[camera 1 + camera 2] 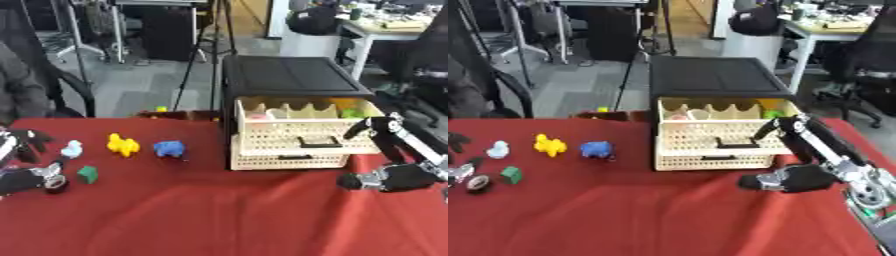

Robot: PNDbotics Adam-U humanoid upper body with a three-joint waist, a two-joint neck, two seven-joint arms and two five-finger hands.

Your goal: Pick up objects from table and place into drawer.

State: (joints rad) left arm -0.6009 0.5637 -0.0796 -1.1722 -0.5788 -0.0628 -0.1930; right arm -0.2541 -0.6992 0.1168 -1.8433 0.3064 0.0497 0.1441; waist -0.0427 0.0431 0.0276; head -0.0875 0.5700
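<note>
Four small toys sit mid-left: yellow toy, blue toy. Your right hand, relaxed and empty, hovers beside the open drawer; swinging it could shove the drawer.

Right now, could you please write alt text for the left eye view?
A cream drawer unit with its top drawer open stands on a red table, the right hand beside it. At left lie yellow, blue, pale blue and green toys near the left hand.
</note>
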